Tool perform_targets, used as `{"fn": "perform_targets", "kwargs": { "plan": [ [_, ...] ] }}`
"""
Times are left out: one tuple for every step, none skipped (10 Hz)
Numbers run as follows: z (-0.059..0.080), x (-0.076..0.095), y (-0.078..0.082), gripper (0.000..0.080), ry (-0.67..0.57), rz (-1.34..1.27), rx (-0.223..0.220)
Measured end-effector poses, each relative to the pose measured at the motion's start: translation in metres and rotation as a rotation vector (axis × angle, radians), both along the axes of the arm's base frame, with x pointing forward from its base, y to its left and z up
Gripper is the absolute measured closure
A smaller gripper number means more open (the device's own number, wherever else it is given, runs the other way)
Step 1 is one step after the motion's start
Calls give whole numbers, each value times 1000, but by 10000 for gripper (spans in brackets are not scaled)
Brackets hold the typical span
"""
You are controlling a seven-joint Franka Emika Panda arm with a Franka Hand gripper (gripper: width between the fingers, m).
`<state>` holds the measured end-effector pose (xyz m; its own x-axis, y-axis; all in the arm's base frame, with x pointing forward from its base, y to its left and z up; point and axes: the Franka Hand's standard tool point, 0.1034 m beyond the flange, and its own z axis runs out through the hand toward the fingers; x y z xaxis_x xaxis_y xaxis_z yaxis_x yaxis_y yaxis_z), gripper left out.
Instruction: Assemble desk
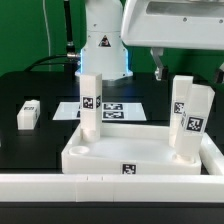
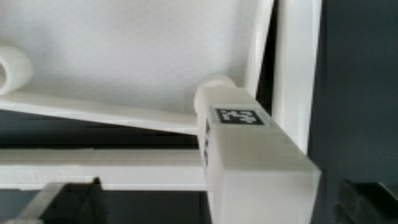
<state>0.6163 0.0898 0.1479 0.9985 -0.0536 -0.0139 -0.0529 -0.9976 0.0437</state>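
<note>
Exterior view: three legs point(image 1: 92, 100) are seen standing in the desk top point(image 1: 150, 160); a fourth leg point(image 1: 28, 115) is left lying on the counter point(image 1: 25, 150), well apart from the desk top. The end effector point(image 1: 188, 66) is held spread, empty, above it. Wrist view: one standing leg point(image 2: 249, 150) is crowded by the desk top's rim.
</note>
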Motion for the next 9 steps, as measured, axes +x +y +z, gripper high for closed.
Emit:
{"fn": "perform_targets", "kwargs": {
  "plan": [
    [-2,-1,4,151,2,0,0],
    [-5,-1,7,151,5,1,-1],
    [-9,-1,7,151,3,2,-3],
    [-12,0,8,151,-3,2,-5],
    [-16,1,11,151,-10,-1,-7],
    [-21,-1,13,151,-5,-3,-10],
    [-20,0,12,151,-5,-4,-10],
    [-21,0,10,151,-5,-6,-10],
    [-21,0,10,274,-5,-7,-10]
  ]
}}
